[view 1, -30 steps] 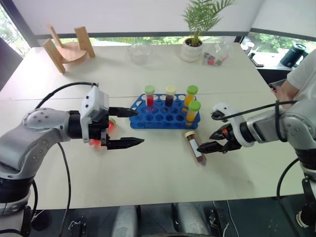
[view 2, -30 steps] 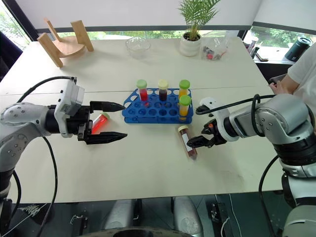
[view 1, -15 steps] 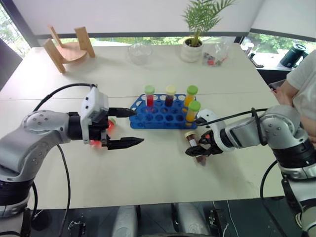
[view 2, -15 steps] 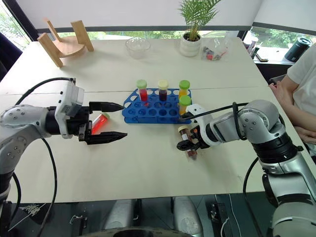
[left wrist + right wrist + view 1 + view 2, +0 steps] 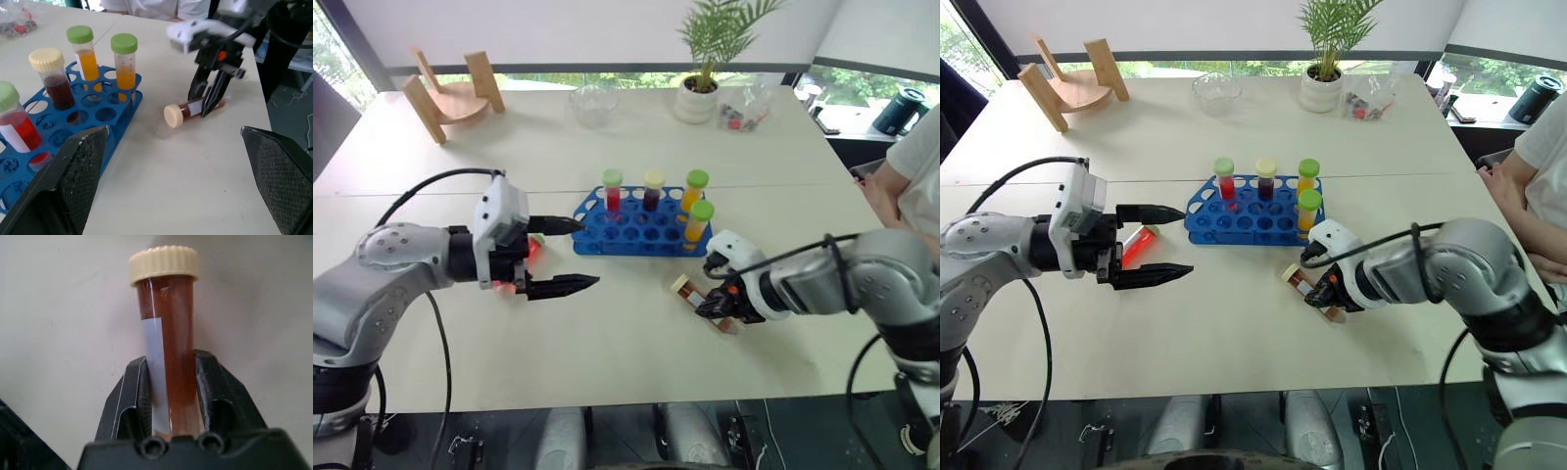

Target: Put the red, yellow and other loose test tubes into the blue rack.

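The clear capped tube of dark brown liquid with a cream cap and white label lies on the white counter, just in front of the bright blue plastic rack with round holes. The right hand is closed on the tube's lower part, one black finger on each side, the cap pointing away from it. Four capped tubes stand in the rack. The loose tube of red liquid lies on the counter below the left hand with its widely spread fingers, not touched by them.
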`<action>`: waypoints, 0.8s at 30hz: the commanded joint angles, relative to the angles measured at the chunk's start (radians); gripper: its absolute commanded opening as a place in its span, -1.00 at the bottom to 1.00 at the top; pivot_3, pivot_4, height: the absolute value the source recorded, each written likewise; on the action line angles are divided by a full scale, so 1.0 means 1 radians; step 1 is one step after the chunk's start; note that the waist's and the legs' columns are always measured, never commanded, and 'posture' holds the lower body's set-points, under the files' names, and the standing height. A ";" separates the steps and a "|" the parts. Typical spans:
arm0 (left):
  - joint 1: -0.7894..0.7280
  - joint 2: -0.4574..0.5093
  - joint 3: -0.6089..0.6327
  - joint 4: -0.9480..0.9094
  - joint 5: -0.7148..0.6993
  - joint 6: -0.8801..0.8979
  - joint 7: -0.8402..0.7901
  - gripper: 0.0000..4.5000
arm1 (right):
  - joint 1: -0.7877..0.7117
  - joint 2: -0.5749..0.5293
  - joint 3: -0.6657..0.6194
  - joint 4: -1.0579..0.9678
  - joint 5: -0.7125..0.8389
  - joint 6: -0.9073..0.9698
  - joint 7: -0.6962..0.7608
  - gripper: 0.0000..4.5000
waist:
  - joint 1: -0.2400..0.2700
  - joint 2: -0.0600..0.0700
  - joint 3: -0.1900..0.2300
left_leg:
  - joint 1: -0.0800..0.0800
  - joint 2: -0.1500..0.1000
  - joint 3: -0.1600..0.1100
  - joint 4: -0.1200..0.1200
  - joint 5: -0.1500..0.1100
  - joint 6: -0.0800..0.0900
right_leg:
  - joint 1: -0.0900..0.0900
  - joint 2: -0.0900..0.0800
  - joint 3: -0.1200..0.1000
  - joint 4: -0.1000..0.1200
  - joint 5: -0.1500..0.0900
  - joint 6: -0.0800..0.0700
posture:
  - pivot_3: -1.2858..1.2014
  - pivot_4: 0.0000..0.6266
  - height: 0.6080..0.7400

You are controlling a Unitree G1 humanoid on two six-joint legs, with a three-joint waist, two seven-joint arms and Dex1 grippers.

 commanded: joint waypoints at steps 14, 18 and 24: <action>-0.026 0.095 0.077 0.057 -0.002 0.031 -0.021 1.00 | 0.327 0.653 0.082 0.365 -0.897 -1.485 0.194 -0.64 | -0.007 -0.002 0.000 | 0.002 0.000 0.001 0.001 0.001 -0.001 | 0.001 0.000 0.001 0.001 0.000 0.000 | 0.03 -0.52 1.00; -0.024 0.115 0.089 0.063 -0.006 0.034 -0.030 1.00 | 0.311 0.749 0.065 0.540 -0.984 -1.647 0.163 -0.64 | -0.007 -0.001 0.000 | 0.002 0.000 0.000 0.000 0.001 -0.001 | 0.001 0.000 0.001 0.002 0.000 0.000 | 0.03 -0.52 1.00; -0.027 0.120 0.089 0.047 -0.011 0.045 -0.024 1.00 | 0.277 0.831 0.031 0.692 -1.041 -1.787 0.125 -0.64 | -0.009 -0.001 0.000 | 0.003 0.000 0.001 0.000 0.002 -0.003 | 0.001 0.000 0.001 0.003 0.000 0.000 | 0.03 -0.52 1.00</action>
